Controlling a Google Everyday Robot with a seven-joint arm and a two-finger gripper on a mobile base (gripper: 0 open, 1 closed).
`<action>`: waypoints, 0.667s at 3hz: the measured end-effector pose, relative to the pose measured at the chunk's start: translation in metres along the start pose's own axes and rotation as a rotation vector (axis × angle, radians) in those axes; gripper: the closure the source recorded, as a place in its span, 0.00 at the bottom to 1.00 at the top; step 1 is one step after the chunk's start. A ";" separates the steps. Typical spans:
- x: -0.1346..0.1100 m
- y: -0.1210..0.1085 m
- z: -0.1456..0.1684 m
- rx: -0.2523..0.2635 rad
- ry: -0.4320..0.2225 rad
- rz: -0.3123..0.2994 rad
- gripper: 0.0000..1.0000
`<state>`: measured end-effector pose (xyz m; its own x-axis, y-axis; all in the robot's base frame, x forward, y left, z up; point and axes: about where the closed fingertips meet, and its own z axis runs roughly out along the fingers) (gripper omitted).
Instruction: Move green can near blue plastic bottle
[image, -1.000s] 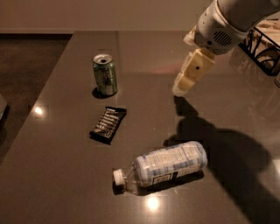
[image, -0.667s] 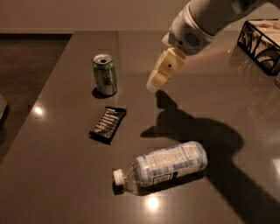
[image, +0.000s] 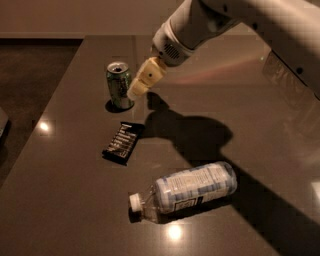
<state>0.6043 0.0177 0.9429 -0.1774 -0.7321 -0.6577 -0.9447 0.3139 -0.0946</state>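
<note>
The can (image: 119, 85) stands upright on the dark table (image: 60, 200), toward 10 o'clock in the view, and has not shifted over the last second. What has changed is the gripper (image: 135, 92). A second ago it hung well off at the can's 3 o'clock, and it has since swept left across the table. Its tip now sits just beside the can's right side, still high over the table. Whether it touches the can cannot be told from here, but it is open.

A flat black wrapper (image: 122, 142) lies near the can at its 6 o'clock. The bottle (image: 192, 190) lies on its side well apart at about 5 o'clock, with its white cap pointing toward 8 o'clock.

The reach looks nearly finished, so the grasp is probably next. The carry toward the bottle has not yet begun.
</note>
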 end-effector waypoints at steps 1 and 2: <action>-0.018 -0.005 0.030 -0.007 -0.026 0.005 0.00; -0.029 -0.007 0.050 -0.012 -0.040 0.009 0.00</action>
<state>0.6300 0.0672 0.9251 -0.1753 -0.7043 -0.6879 -0.9464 0.3132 -0.0794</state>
